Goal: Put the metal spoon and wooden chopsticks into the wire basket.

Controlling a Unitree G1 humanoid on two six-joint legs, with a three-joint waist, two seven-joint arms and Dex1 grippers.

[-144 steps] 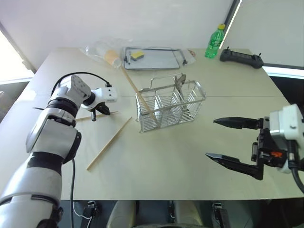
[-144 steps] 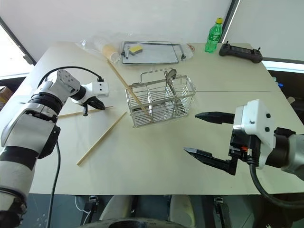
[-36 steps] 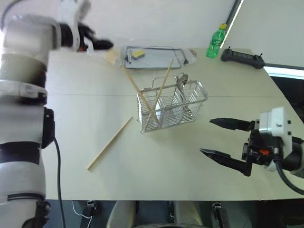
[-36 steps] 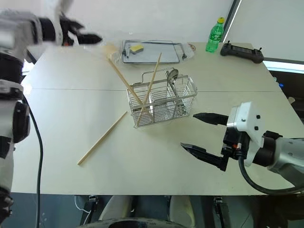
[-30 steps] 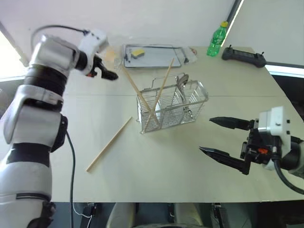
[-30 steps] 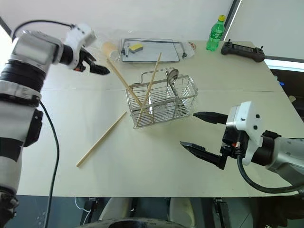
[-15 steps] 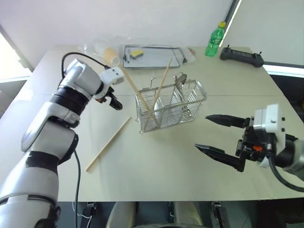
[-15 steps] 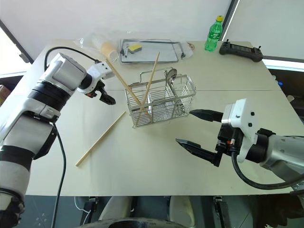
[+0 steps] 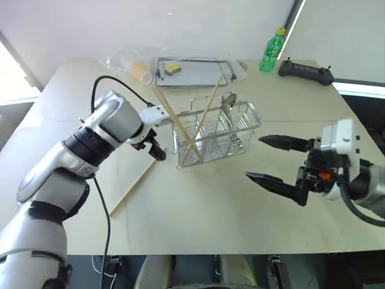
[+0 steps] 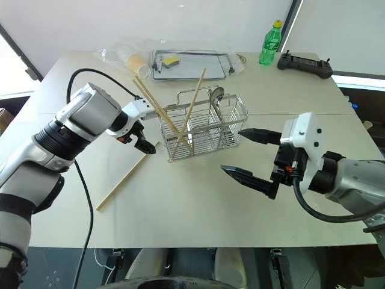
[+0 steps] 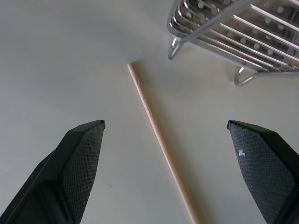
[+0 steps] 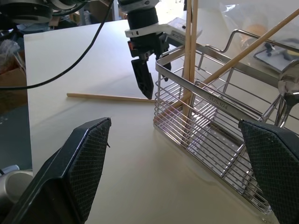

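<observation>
A rectangular basket (image 9: 216,135) of shiny silver wire, with inner compartments and a thin loop handle, is seen standing near the middle of a smooth, pale beige table (image 9: 198,211). Three long, plain, light-tan wooden chopsticks (image 9: 204,117) are leaned crosswise in its left end, their tops rising well above the rim. A small polished metal spoon (image 9: 228,103) is stood in a compartment further right, its round bowl uppermost. A fourth chopstick (image 9: 133,183) is left lying flat on the table just left of the basket, its near end close to the basket's corner foot.

The left end effector (image 9: 157,150) is held released, its two black, cross-hatched fingers spread wide and pointed steeply down over the upper end of that lying chopstick, nothing being gripped. The right end effector (image 9: 274,161) is likewise held wide apart and empty, roughly level, just right of the basket.

At the far edge are placed a flat metal tray (image 9: 192,73) bearing a yellow sponge (image 9: 173,68), crumpled clear plastic (image 9: 129,63), a green bottle (image 9: 272,53) and a black controller (image 9: 305,72).
</observation>
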